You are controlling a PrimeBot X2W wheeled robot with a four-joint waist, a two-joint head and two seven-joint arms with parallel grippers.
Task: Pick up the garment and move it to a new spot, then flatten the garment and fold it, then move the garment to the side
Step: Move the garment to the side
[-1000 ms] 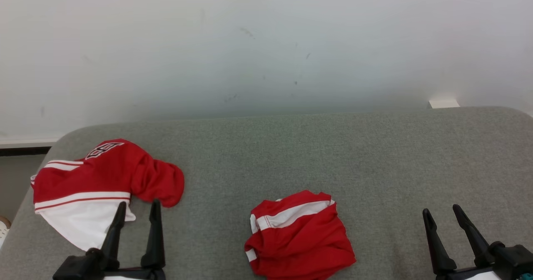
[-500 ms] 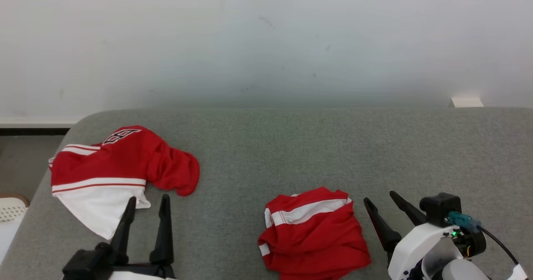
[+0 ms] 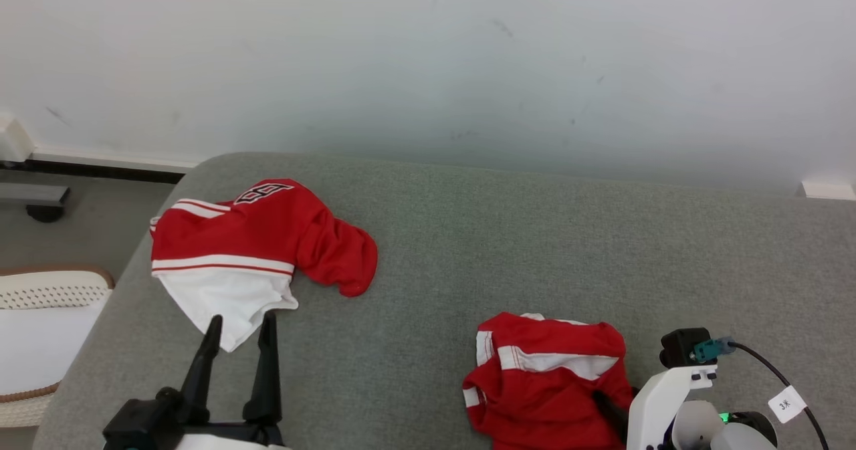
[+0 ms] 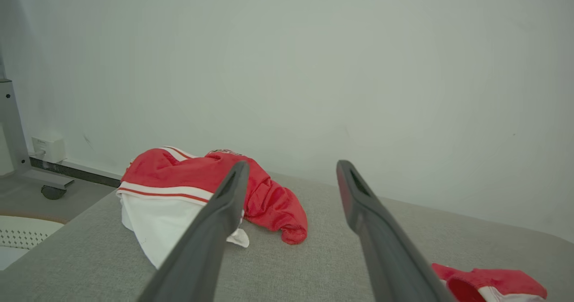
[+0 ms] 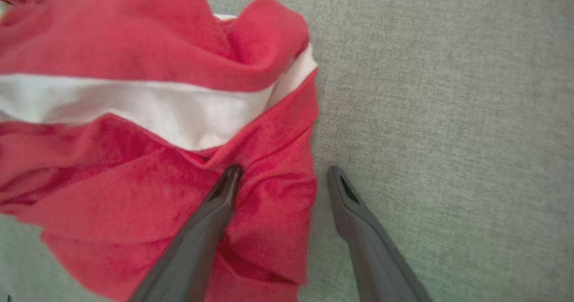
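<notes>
A crumpled red garment with a white band [image 3: 542, 376] lies on the grey cushion near the front right. My right gripper [image 3: 610, 406] reaches down at its right edge, with the white wrist covering most of the fingers. In the right wrist view the right gripper [image 5: 282, 174] is open and straddles the edge of the garment [image 5: 134, 113]: one finger rests on the red folds, the other on bare cushion. My left gripper [image 3: 242, 319] stands open at the lower left, holding nothing. In the left wrist view the left gripper [image 4: 292, 165] points toward the wall.
A second red-and-white garment [image 3: 247, 236] with a printed logo lies spread at the cushion's left end, just beyond my left fingertips. The grey cushion [image 3: 535, 236] runs back to a white wall. A white perforated basket [image 3: 40, 323] stands on the floor at the left.
The camera has swung, shifting the whole picture. My right arm has moved in from the lower right and come down over the crumpled garment's right edge. The left gripper holds its pose.
</notes>
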